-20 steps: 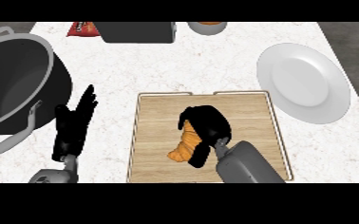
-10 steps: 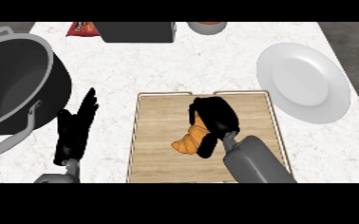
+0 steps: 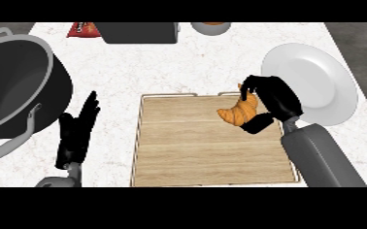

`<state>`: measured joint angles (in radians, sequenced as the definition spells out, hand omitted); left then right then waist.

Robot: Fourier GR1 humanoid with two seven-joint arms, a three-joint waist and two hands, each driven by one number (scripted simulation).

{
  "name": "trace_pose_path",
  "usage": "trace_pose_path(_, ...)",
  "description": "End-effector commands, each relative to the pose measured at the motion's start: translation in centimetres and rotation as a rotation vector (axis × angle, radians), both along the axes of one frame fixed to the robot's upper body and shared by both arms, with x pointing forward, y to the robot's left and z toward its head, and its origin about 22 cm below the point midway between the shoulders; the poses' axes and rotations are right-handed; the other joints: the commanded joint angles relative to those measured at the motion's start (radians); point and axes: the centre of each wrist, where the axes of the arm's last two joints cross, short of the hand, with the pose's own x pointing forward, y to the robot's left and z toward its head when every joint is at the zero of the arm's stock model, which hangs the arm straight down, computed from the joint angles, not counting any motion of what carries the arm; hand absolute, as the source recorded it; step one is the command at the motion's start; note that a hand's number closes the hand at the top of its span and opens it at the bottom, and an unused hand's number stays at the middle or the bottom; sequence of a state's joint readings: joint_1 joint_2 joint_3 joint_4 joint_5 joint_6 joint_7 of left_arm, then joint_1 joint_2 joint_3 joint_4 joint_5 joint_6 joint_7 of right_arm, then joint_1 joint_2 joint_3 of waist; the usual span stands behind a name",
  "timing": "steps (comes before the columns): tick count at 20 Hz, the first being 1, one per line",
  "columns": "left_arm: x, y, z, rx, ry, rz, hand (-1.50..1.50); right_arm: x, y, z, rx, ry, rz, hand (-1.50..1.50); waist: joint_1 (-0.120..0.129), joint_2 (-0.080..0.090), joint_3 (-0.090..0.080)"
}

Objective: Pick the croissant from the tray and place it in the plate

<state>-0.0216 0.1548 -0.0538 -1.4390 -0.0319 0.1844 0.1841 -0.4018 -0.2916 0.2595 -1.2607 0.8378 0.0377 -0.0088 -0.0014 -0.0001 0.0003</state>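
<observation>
Head view: the croissant is a golden-orange crescent, darker along its ridges, tapering to a narrow tip that points to the left. It sits in the right hand, over the far right corner of the wooden tray, just beside the white plate but not over it (whether it touches the tray cannot be told). The fingers curl round the upper end of the croissant and the thumb hooks under its lower end, so the pastry is pinched between them. The grey right forearm comes in from the lower right edge, slanting up and to the left.

The left hand rests at the lower left of the marbled white surface, fingers straight and pointing up, between the tray and a large dark pot.

Along the far edge stand a dark box, a red packet and a small bowl-like vessel; the markings on the packet are too small to read.
</observation>
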Motion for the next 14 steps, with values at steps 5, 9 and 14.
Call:
trace_pose_path(5,-0.9,-0.7,-0.3,0.003,0.014,0.025,0.0,-1.3,-3.0,6.3,0.14,-0.342,-0.16,1.5,-0.016,-0.007,-0.001)
trace_pose_path(9,-1.1,-0.5,1.0,0.002,-0.012,0.001,0.0,-0.7,-6.5,8.0,0.172,-0.372,-0.281,1.5,0.0,-0.003,0.0)
trace_pose_path(14,-1.1,0.3,0.3,-0.016,0.007,-0.024,0.0,0.6,-7.3,9.4,0.173,-0.306,-0.384,1.5,0.004,-0.001,-0.001)
